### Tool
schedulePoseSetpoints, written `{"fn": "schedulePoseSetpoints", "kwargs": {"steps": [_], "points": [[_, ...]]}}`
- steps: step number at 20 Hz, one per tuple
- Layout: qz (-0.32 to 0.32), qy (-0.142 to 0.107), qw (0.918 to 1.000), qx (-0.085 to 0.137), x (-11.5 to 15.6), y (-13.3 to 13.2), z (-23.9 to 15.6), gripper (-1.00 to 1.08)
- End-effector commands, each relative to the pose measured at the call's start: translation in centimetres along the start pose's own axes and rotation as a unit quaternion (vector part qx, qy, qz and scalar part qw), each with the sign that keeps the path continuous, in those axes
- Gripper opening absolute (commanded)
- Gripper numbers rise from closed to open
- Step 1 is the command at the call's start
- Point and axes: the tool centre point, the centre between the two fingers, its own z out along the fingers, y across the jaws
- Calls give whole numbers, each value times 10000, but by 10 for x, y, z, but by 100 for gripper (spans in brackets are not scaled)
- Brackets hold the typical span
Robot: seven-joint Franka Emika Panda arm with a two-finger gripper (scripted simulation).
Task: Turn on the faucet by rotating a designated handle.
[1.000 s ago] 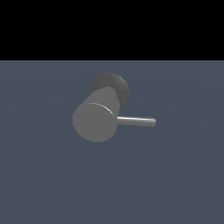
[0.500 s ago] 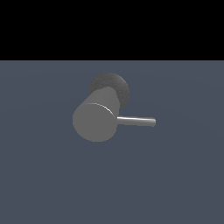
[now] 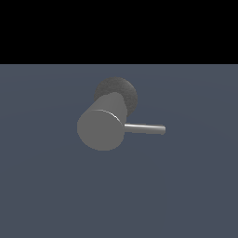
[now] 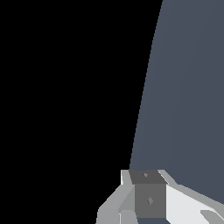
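Your gripper (image 4: 148, 199) shows only as a white and grey body at the wrist view's edge, so you cannot tell how far its jaws stand apart or whether it holds anything. In the exterior view, the faucet (image 3: 101, 128) presents its flat round end nearest, with the handle (image 3: 145, 128) projecting sideways toward the exterior view's right. Behind them sits the darker round base (image 3: 122, 89) on the blue-grey floor (image 3: 186, 186).
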Motion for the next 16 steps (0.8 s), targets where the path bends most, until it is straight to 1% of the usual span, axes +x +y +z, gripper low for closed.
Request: {"fn": "schedulePoseSetpoints", "kwargs": {"steps": [1,4,6,8,12,16], "points": [[152,245,9986,445,12,4,-12,-100],[360,547,9934,944,25,13,-27,-100],[512,757,9878,1261,35,20,-37,-100],[674,974,9806,1564,44,30,-47,-100],[1025,1427,9613,2121,61,53,-68,-100],[1410,1900,9360,2608,77,83,-88,-100]]}}
